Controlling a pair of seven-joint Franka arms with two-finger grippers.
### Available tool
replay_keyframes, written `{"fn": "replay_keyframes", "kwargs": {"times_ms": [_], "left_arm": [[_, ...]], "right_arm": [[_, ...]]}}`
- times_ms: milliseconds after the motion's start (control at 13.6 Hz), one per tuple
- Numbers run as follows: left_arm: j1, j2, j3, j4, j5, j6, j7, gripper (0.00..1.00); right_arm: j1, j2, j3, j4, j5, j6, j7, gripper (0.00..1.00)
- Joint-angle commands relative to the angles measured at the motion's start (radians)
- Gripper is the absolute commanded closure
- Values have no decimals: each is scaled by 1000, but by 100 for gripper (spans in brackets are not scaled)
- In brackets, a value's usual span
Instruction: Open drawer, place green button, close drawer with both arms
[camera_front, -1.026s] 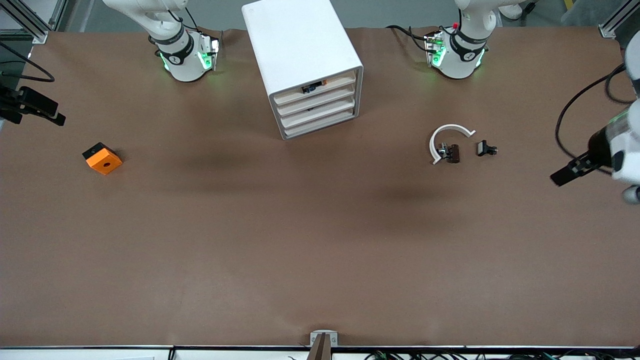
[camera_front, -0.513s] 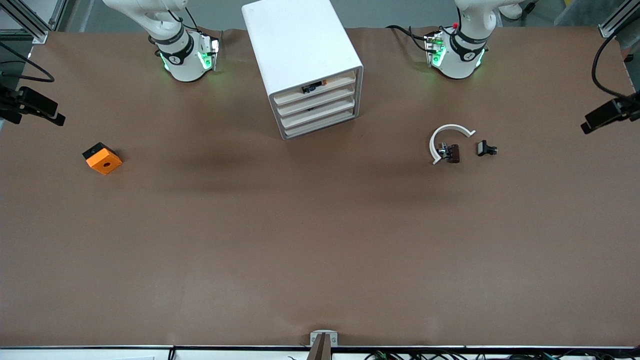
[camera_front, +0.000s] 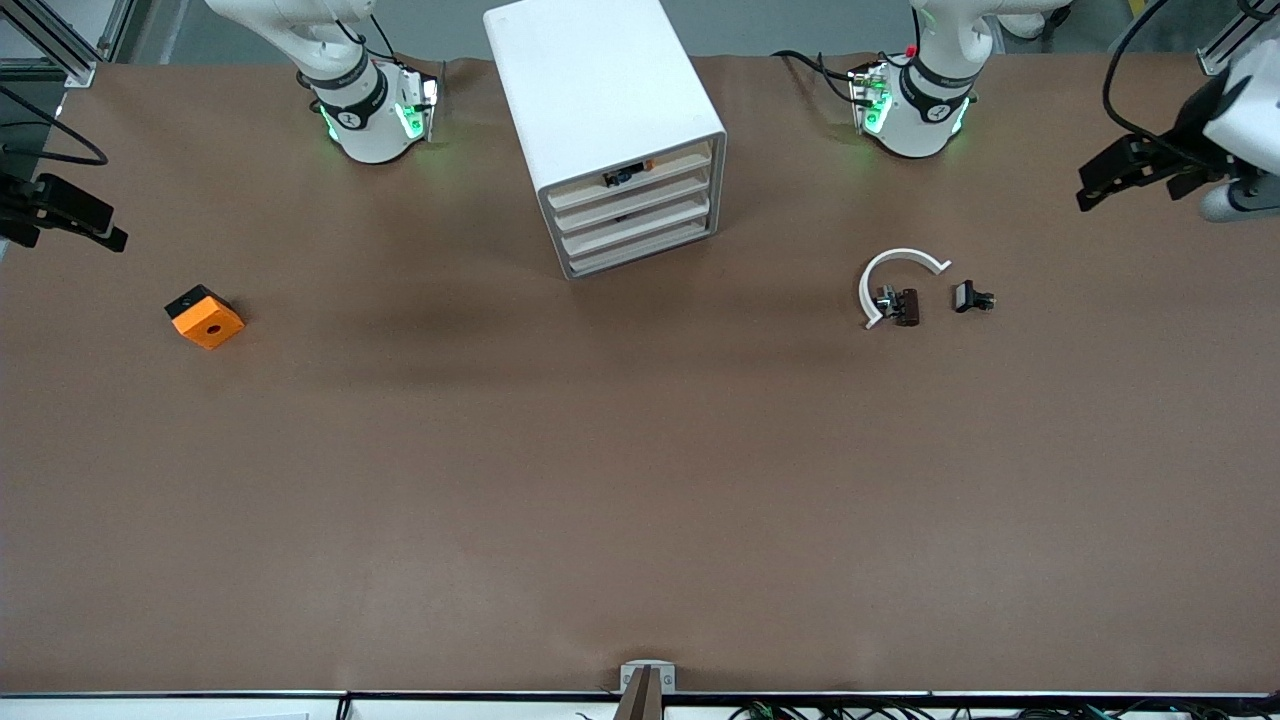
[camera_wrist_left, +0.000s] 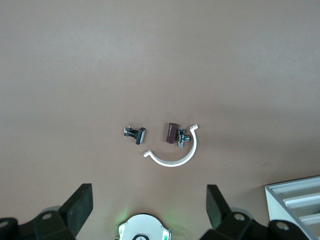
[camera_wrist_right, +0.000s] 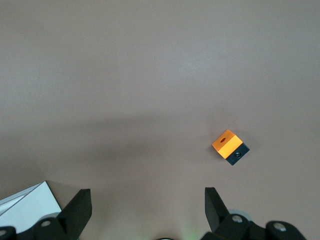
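The brown surface (camera_front: 640, 480) carries a white drawer cabinet (camera_front: 610, 130) between the arm bases; the button (camera_front: 622, 178) lies in its top drawer. The left pincer (camera_front: 1105, 180) and the right pincer (camera_front: 75, 225) hover with fingers spread, empty, at their own ends, well apart from the cabinet.

The table (camera_front: 640, 480) has a matt brown cover that looks like paper. The drawer cabinet (camera_front: 600, 110) is smooth white plastic. The orange cube (camera_front: 208, 320) looks like matt plastic. The arms' bases (camera_front: 370, 110) are glossy white.
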Motion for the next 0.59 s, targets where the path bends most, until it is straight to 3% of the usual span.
{"fn": "replay_keyframes", "kwargs": {"times_ms": [0, 513], "left_arm": [[-4, -41, -22, -63, -3, 42, 54, 0], [27, -29, -10, -51, -9, 77, 148, 0]], "right_arm": [[-18, 0, 15, 10, -16, -4, -15, 0], [-18, 0, 15, 10, -18, -4, -15, 0]]}}
